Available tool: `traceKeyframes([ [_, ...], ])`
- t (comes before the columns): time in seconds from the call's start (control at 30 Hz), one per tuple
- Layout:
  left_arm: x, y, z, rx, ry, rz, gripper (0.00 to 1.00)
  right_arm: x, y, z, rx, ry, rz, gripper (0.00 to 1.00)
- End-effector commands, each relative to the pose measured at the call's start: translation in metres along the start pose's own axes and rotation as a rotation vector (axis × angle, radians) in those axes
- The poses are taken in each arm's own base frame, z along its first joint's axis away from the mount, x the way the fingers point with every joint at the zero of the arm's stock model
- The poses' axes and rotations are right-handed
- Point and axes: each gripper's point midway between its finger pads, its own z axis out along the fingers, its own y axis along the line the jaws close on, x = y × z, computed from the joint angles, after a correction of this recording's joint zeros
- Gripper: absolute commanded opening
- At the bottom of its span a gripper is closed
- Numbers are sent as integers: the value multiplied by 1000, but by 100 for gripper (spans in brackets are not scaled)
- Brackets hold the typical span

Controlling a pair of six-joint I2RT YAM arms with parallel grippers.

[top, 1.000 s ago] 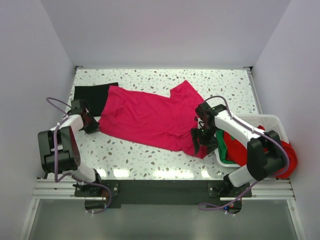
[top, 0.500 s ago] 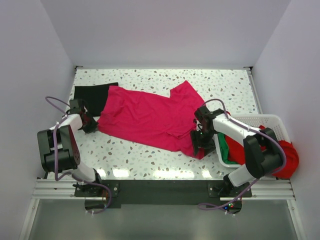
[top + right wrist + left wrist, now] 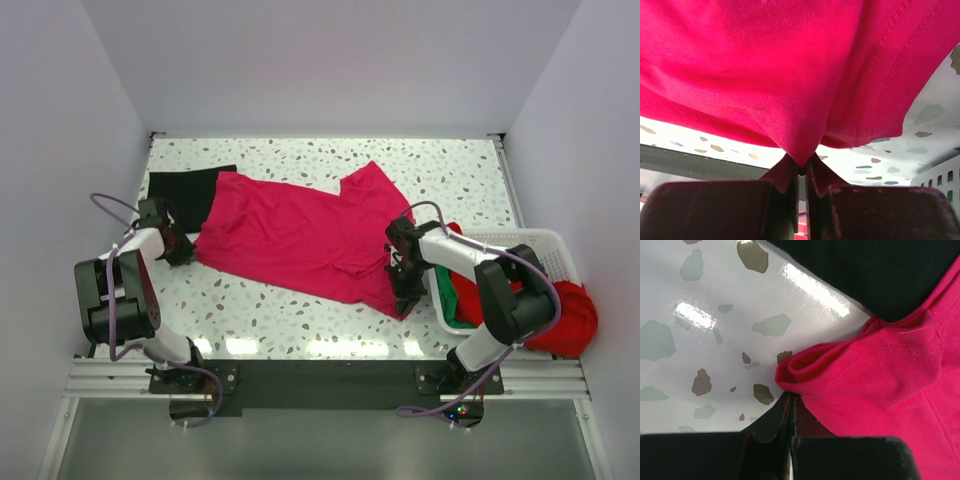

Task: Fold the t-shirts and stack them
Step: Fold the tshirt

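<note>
The speckled table (image 3: 300, 320) is covered across its middle by the magenta-pink t-shirt (image 3: 290, 235), spread flat. Its long axis is laid left to right, the right end slanted toward the near edge. The white basket (image 3: 530, 238) is set at the table's right side, with red cloth (image 3: 570, 310) and green cloth (image 3: 447, 290) in it. The black t-shirt (image 3: 185, 190) is seen far left, partly under the magenta one. The shirt's near-right corner is pinched by the right gripper (image 3: 802, 167), and a bunched fold at its left edge by the left gripper (image 3: 790, 400), fingers pressed together.
</note>
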Motion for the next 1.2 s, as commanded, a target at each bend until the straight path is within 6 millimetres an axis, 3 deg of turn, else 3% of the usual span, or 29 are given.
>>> traceKeyframes([
  [0.0, -8, 16, 7, -63, -18, 22, 0, 7, -8, -3, 55, 42, 4, 3],
  [0.2, -18, 17, 5, -79, -42, 42, 0, 19, -25, -7, 172, 113, -5, 3],
  [0.33, -21, 14, 5, -65, -44, 52, 0, 19, -22, -9, 165, 118, -14, 5],
  [0.47, -19, 6, 2, -24, -37, 54, 0, 18, -16, -19, 157, 119, -20, 25],
  [0.5, -18, 5, -1, -15, -32, 56, 0, 14, -12, -24, 147, 107, -24, 38],
  [0.63, -26, -10, -26, 50, -76, 47, 31, 11, 7, -47, 88, 75, -52, 58],
  [0.77, -32, -19, -54, 82, -121, 37, 43, 9, 28, -70, 28, 65, -90, 63],
  [0.93, -34, -39, -78, 140, -183, 30, 51, -18, 66, -87, -106, -30, -125, 64],
  [1.07, -22, -73, -73, 211, -162, 65, 51, -57, 91, -83, -199, -147, -121, 62],
  [1.17, -9, -104, -65, 254, -137, 112, 51, -79, 98, -74, -212, -192, -107, 61],
])
